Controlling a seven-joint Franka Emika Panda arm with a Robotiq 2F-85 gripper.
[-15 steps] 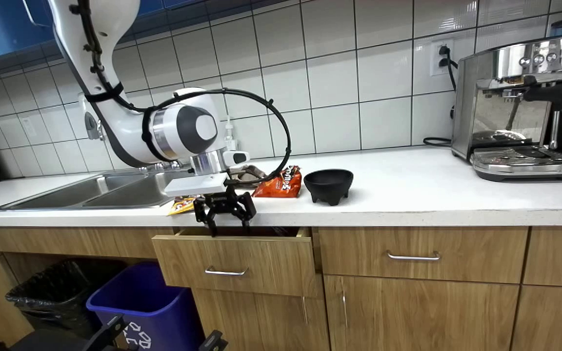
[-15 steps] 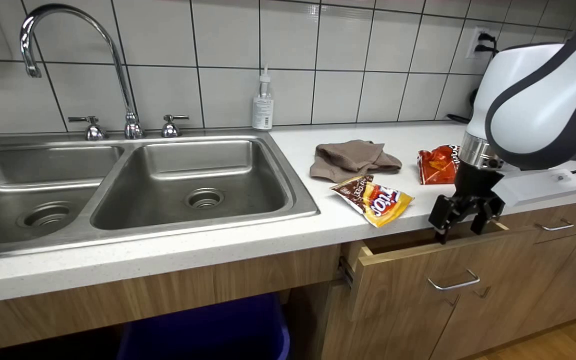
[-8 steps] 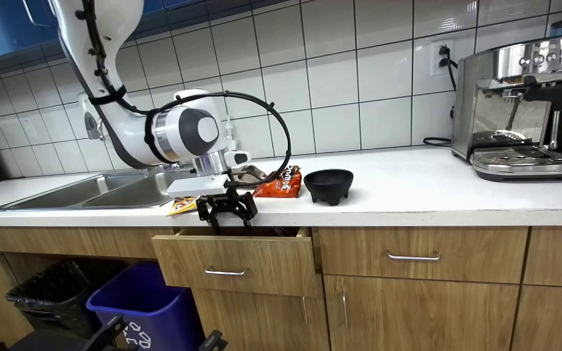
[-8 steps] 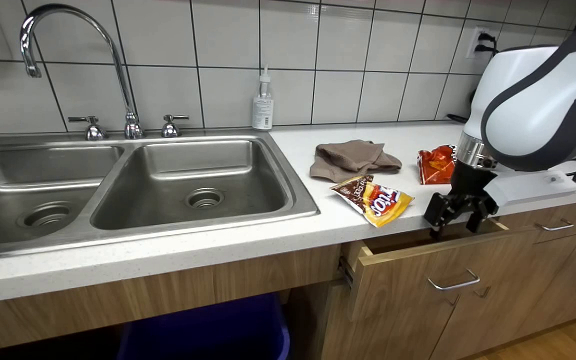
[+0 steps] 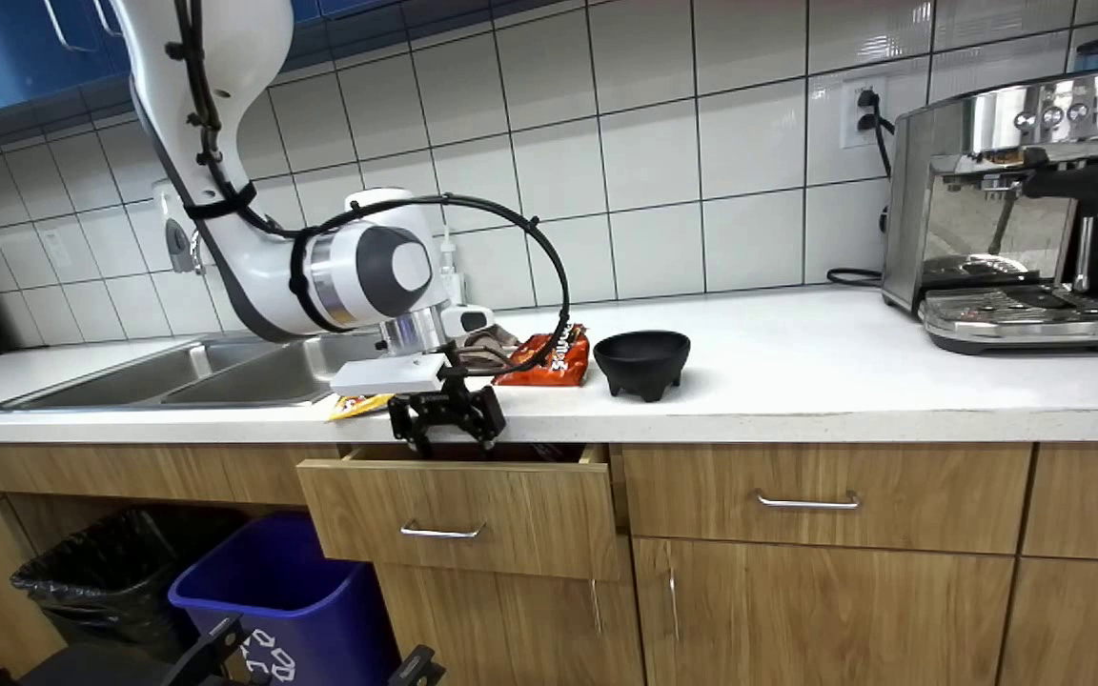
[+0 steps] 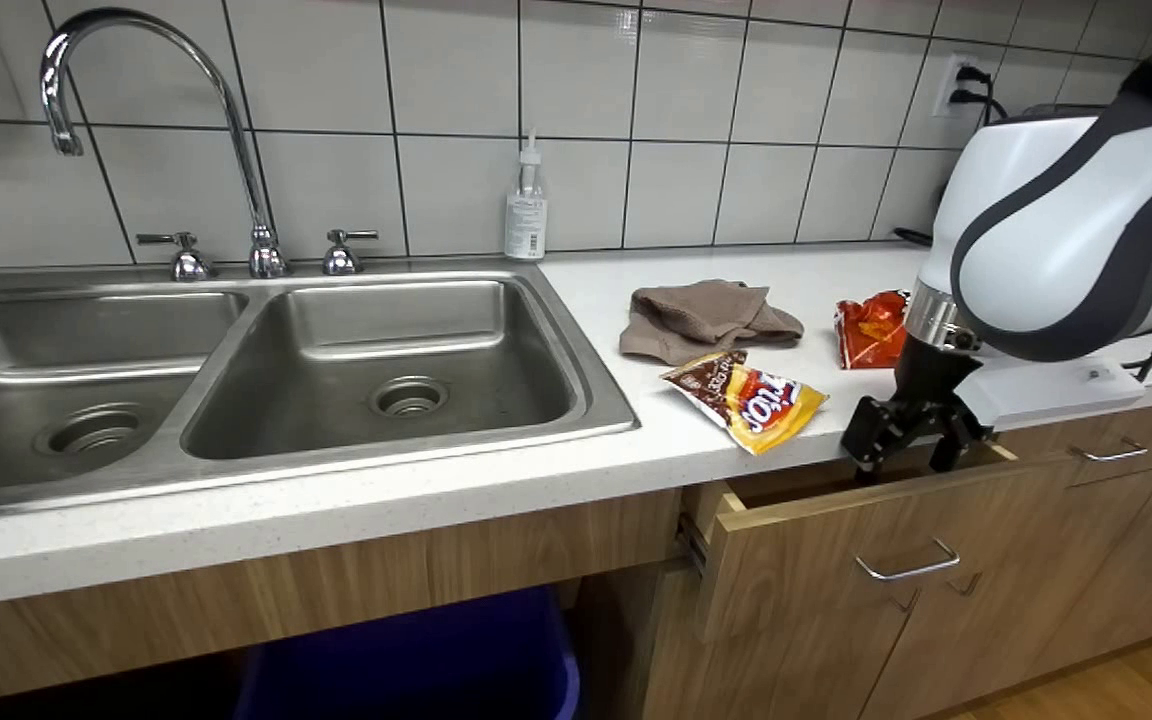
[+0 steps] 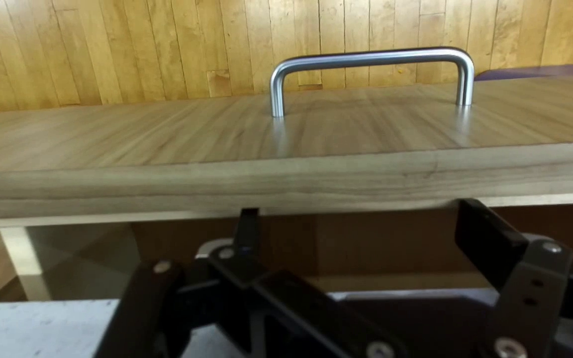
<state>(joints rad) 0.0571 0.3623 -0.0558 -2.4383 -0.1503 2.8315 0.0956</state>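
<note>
So, the drawer [image 5: 530, 500] stands partly out of the cabinet [image 5: 844, 610], low and left of middle in an exterior view. Whether it has outward travel left, you can't tell. Your pincer [image 6: 904, 467], at the right of an exterior view, is spread wide with nothing in its grip, pointing down at the drawer's mouth behind the front panel [image 7: 182, 134]. Done, then: the drawer opened and you in position over it; not done: any hold on a thing. In the wrist view your fingertips [image 7: 485, 236] come up to the panel's inner edge across the middle of the frame; contact can't be judged. The handle [image 7: 371, 58], upper middle there, stands ungripped on the panel's outer face.

Mind your edges: the panel bounds you on one side, the table [image 7: 43, 323] on the other, a pale strip along the bottom of the wrist view. That slot looks tight front to back; toward either end of the drawer, and upward, you seem to have more room.

On the table, the yellow bag [image 6: 761, 405] lies left of the pincer near the edge, the cloth [image 6: 706, 315] behind it, the red bag [image 6: 871, 335] up and right. Farther out come the black bowl [image 5: 642, 362], mid-frame, and the sink [image 6: 598, 400], at frame left.
</note>
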